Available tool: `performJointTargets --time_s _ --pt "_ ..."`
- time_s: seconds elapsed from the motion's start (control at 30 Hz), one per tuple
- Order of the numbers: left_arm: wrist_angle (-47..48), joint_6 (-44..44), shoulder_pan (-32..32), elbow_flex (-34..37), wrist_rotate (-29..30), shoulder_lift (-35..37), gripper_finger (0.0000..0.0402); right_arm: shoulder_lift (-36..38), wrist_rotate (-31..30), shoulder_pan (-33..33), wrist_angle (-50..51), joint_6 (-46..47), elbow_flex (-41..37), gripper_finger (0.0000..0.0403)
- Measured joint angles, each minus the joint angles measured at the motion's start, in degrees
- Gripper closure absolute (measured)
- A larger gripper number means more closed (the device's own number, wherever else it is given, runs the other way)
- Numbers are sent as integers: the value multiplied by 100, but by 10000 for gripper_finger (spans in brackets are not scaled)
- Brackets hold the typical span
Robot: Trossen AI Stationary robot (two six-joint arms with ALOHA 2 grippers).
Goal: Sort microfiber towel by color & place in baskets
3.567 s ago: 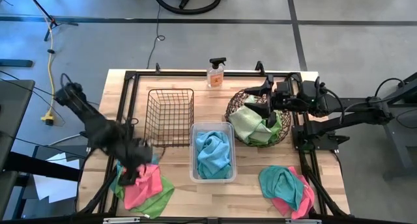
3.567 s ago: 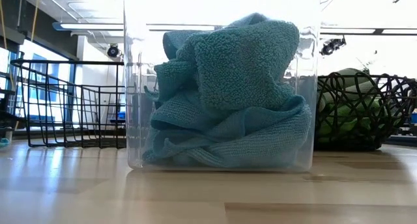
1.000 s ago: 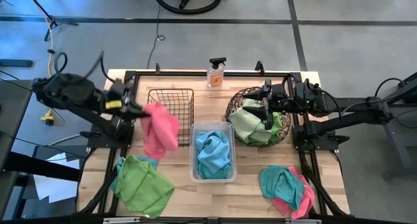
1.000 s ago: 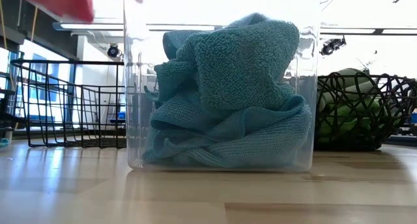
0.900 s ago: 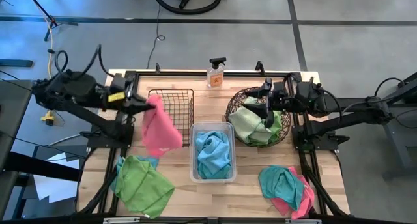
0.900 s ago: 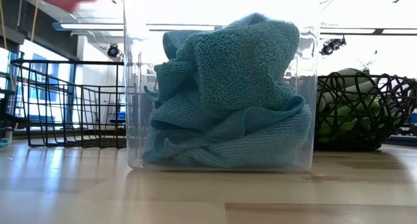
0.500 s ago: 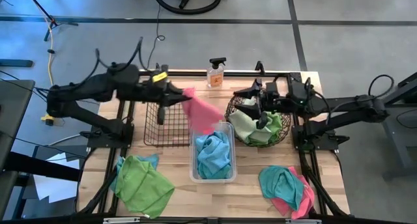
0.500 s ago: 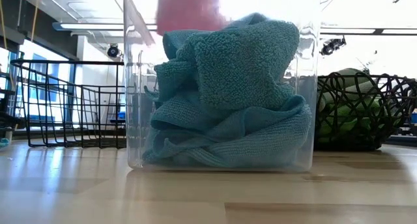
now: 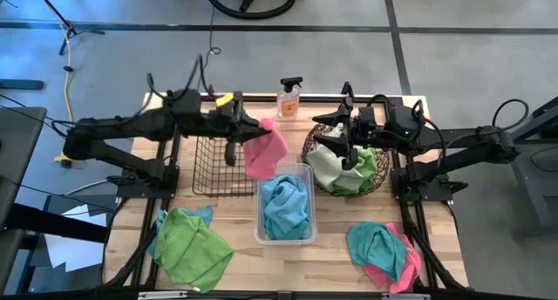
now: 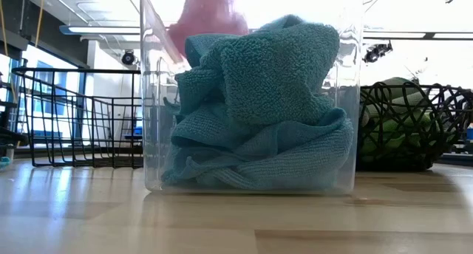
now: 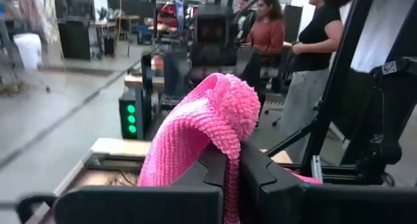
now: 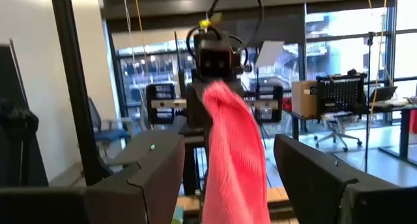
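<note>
Left gripper (image 9: 247, 130) clamped on pink towel (image 9: 264, 152); we hold it high over wire basket's (image 9: 214, 165) right edge, likely heading there. Right gripper (image 9: 336, 136) spread apart, empty, hovering over woven basket (image 9: 314, 139) after green drop.

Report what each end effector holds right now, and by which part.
The left end effector is shut on the pink towel, pinching a bunched fold at its top so it hangs. The right end effector is open over the woven basket, holding nothing.

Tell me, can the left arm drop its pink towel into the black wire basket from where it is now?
Probably not yet: the left gripper holds the pink towel past the black wire basket's right edge, so it should move back left first.
</note>
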State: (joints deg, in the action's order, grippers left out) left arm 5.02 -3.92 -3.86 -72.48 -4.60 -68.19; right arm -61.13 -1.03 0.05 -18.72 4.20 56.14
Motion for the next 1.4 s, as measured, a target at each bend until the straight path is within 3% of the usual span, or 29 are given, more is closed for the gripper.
performJointTargets --time_s 0.23,0.73,0.83,0.97,1.27,1.4 --pt "-1590 -460 0 1032 3 260 401 -1 -3 0 693 -169 366 167" --pt "-1682 -495 -4 1103 29 382 401 -2 -16 0 712 -171 380 167" --pt "-1574 -492 -92 1104 26 615 401 -2 -16 0 716 -171 380 167" --pt "-761 -488 -228 1103 94 1237 401 -2 -16 0 785 -171 380 167" --pt "792 -185 -256 1101 1084 2445 401 -2 -208 0 953 -162 380 167" --pt "990 -186 -256 1101 1178 2651 401 -2 -296 -2 948 -167 380 167"
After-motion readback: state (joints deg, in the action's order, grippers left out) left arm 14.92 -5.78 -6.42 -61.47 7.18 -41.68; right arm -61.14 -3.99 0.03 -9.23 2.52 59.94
